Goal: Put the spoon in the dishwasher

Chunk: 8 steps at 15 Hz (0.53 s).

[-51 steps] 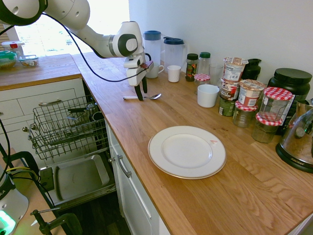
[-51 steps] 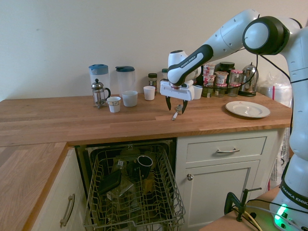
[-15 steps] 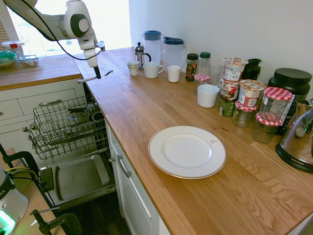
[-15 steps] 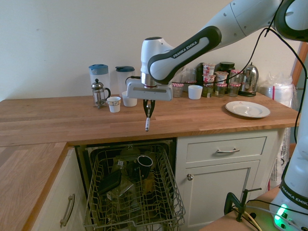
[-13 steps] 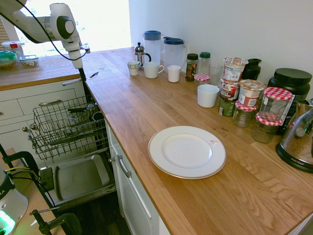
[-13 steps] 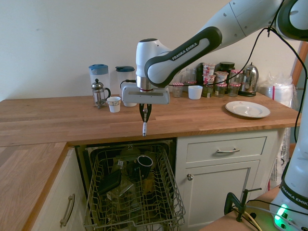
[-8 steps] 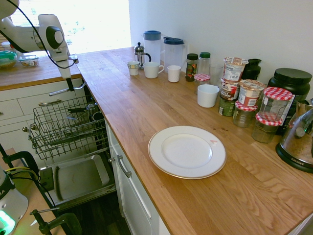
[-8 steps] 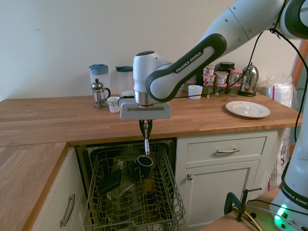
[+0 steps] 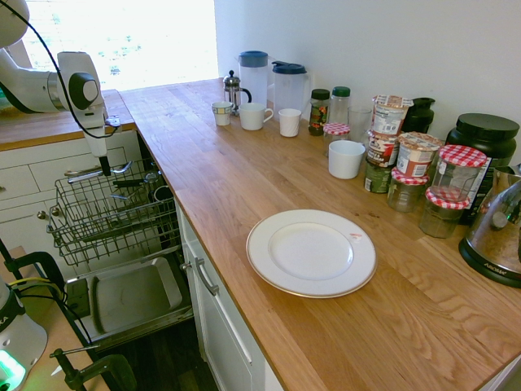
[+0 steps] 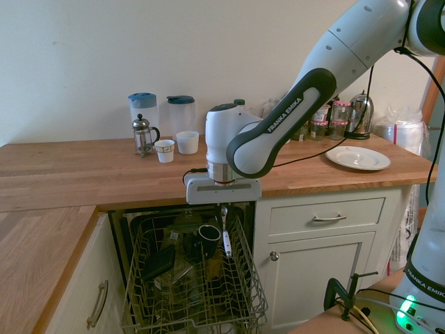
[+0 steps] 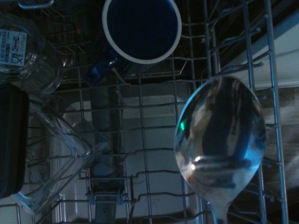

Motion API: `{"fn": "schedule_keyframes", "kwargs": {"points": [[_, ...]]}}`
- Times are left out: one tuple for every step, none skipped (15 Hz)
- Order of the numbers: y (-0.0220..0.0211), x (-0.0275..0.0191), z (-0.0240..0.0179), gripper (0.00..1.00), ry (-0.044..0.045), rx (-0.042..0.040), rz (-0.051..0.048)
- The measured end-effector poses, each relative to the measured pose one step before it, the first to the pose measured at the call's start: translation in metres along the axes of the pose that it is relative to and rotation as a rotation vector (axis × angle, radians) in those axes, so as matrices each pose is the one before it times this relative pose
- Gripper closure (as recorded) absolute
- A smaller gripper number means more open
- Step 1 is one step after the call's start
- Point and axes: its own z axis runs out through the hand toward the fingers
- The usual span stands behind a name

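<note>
We see the gripper pointing straight down above the pulled-out wire rack of the dishwasher, its fingers closed on the spoon. From one side the spoon lies level just above the rack's rim; from the opposite side its handle points toward the viewer. In the wrist view the spoon's bowl hangs over the rack wires, near a dark blue mug and a clear container. A white plate sits on the wooden counter.

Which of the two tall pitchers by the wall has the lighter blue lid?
The pitcher beside the French press; the other pitcher has a darker lid.
</note>
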Motion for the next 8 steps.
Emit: {"fn": "schedule_keyframes", "kwargs": {"points": [[0.00074,-0.00232,0.00087,1.0,0.00326,-0.00164,-0.0041],[0.0015,-0.00414,0.00088,1.0,0.00481,-0.00067,-0.00176],[0.0025,-0.00622,0.00196,1.0,0.00302,-0.00263,-0.0001],[0.00298,-0.00685,0.00331,1.0,0.00569,-0.00361,0.00087],[0.0028,-0.00643,0.00542,1.0,0.00468,-0.00392,0.00378],[0.00239,-0.00513,0.00871,1.0,0.00402,-0.00561,0.00725],[0.00143,-0.00283,0.01024,1.0,0.00347,-0.00647,0.00671],[0.00066,-0.00167,0.01131,1.0,-0.00153,-0.00699,0.00074]]}}
